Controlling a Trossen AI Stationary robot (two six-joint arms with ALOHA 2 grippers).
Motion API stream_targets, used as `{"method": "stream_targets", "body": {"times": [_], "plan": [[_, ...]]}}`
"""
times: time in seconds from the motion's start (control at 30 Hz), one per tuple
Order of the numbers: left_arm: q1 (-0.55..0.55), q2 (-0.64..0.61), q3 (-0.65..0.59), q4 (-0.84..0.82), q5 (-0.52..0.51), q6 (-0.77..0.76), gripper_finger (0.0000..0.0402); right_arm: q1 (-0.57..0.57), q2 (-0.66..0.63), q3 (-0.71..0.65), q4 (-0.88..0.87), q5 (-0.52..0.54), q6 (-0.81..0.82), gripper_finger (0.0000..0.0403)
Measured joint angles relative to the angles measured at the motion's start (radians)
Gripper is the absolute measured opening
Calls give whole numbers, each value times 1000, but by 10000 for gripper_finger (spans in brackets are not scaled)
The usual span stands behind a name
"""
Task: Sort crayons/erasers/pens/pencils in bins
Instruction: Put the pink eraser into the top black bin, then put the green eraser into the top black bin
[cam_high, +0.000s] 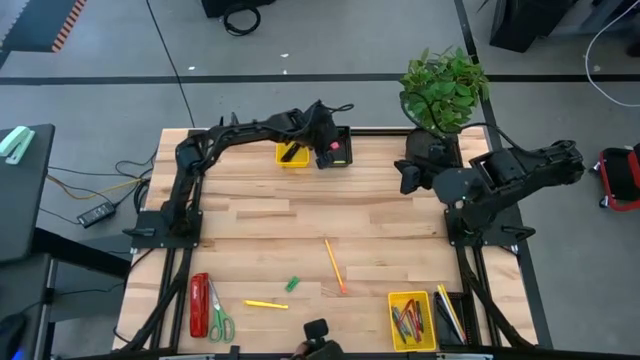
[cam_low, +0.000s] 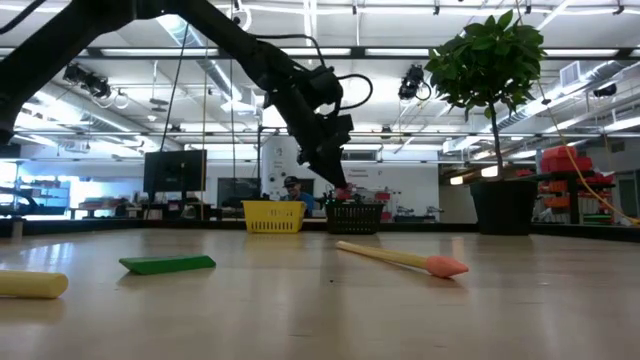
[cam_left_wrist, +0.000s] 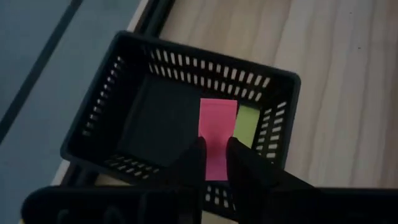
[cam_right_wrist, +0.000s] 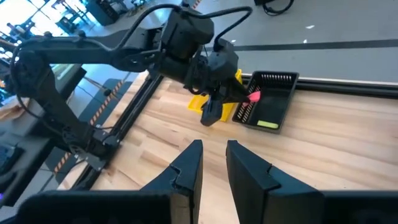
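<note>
The left gripper (cam_left_wrist: 213, 163) pinched a pink block eraser (cam_left_wrist: 216, 127) above the black slotted plastic bin (cam_left_wrist: 99, 109); the right gripper (cam_right_wrist: 213, 163) waited, fingers narrowly parted.

A black slatted bin (cam_left_wrist: 180, 118) is seen at the edge of the wooden surface (cam_left_wrist: 336, 56), with grey floor beyond that edge. A pink eraser (cam_left_wrist: 216, 134) is seen between the tips of the left gripper (cam_left_wrist: 214, 155), whose dark fingers (cam_left_wrist: 193, 162) stand slightly apart over the bin. The eraser is gripped. A green eraser (cam_left_wrist: 247, 124) lies inside the bin, just beside the pink one.
</note>
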Motion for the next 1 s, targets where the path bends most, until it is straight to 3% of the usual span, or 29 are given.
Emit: {"method": "stream_targets", "body": {"times": [0.3, 0.57, 0.77, 1.0], "plan": [[1, 26, 0, 24, 7, -16, 116, 0, 2, 0, -1, -7, 8, 78], [-2, 25, 47, -57, 7, -124, 178, 0, 0, 0, -2, -135, -14, 78], [-8, 24, 220, -353, 40, -144, 203, 2, -2, 0, -2, -301, -43, 78], [-76, 23, 451, -811, 126, -230, 182, 3, -2, 0, -3, -424, -79, 78]]}}
